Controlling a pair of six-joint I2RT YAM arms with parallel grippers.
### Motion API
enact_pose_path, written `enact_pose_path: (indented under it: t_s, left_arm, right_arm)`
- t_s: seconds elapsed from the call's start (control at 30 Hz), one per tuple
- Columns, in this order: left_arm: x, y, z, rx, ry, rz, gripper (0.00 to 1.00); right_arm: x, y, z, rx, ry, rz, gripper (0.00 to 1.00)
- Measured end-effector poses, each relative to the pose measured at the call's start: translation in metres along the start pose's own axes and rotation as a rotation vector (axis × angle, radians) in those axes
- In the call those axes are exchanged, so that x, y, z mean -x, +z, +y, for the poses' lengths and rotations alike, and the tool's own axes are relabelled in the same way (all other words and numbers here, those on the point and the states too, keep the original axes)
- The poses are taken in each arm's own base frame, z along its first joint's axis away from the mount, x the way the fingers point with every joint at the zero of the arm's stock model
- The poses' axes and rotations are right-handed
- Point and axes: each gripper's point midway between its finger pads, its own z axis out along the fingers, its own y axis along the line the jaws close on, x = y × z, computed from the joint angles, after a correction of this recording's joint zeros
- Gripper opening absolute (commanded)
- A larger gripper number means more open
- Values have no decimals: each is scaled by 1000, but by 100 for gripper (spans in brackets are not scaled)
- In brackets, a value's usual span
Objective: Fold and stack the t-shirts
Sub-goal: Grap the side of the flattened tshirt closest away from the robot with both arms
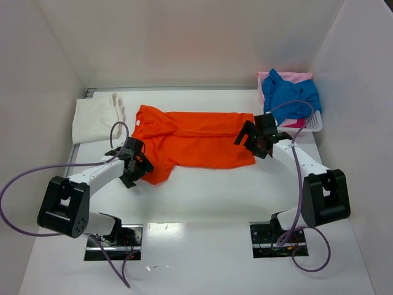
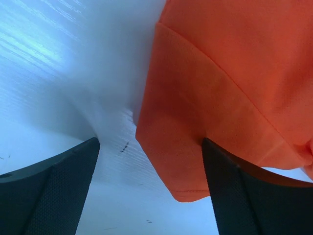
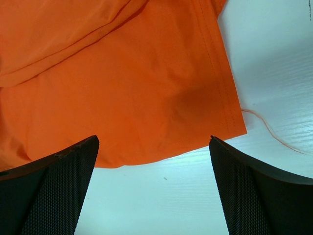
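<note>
Orange t-shirt [image 1: 196, 138] lies spread across the middle of the white table [image 1: 202, 203], collar end toward the left arm and bottom hem toward the right arm. Its far long edge is folded over onto the body, leaving a crease along the length. One sleeve juts toward the near side at the left. Bare table runs along the whole near edge of the shirt, and there is a narrower strip on its far side. The cream-white t-shirt [image 1: 95, 118] sits folded at the far left, just apart from the collar. The blue t-shirt [image 1: 288, 95] is heaped over the pink t-shirt [image 1: 285, 77] in the white basket [image 1: 314, 123] at the far right corner, near the hem end. Left gripper [image 1: 136, 165] is low at the sleeve. In the left wrist view its fingers [image 2: 54, 191] are spread wide, the sleeve hem lies between them and nothing is pinched. One finger overlaps the cloth edge, contact uncertain. Right gripper [image 1: 255, 138] is over the hem's near corner. In the right wrist view its fingers [image 3: 259, 191] are spread wide and hold nothing, with the corner in view just beyond the right finger. A loose thread [image 3: 269, 129] trails from that corner onto the table.
</note>
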Motion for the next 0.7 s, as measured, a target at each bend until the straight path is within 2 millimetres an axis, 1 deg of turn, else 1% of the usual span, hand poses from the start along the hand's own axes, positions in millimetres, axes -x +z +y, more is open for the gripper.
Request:
enact_pose_path:
  t_s: [0.07, 0.1, 0.2, 0.33, 0.4, 0.43, 0.47, 0.53, 0.57, 0.6, 0.7]
  left_arm:
    - [1, 2, 0, 0, 2, -3, 83]
    - [1, 2, -1, -1, 1, -5, 78]
    - [2, 3, -2, -4, 1, -9, 70]
    - [3, 6, -2, 0, 2, -12, 49]
    - [3, 6, -2, 0, 4, -13, 42]
    - [3, 7, -3, -1, 6, -15, 37]
    - [3, 8, -3, 2, 4, -14, 26]
    - [4, 9, -4, 0, 1, -15, 12]
    - [4, 10, -4, -1, 2, -15, 2]
    - [4, 10, -4, -1, 5, -14, 0]
    - [4, 10, -6, -8, 9, -14, 0]
  right_arm:
    - [-1, 1, -1, -2, 0, 4, 99]
    - [-1, 2, -1, -5, 0, 7, 99]
    - [-2, 4, -2, -9, 0, 11, 99]
    - [-3, 7, -3, -13, 5, 15, 99]
    - [-4, 8, -3, -17, 8, 18, 99]
    - [-4, 8, -3, -18, 9, 17, 99]
    - [-4, 8, -4, -20, 12, 17, 99]
    - [-4, 9, -4, -21, 17, 17, 99]
    - [-4, 9, -4, -22, 18, 17, 99]
    - [-5, 9, -5, -25, 21, 17, 99]
    - [-11, 11, -10, -39, 37, 29, 99]
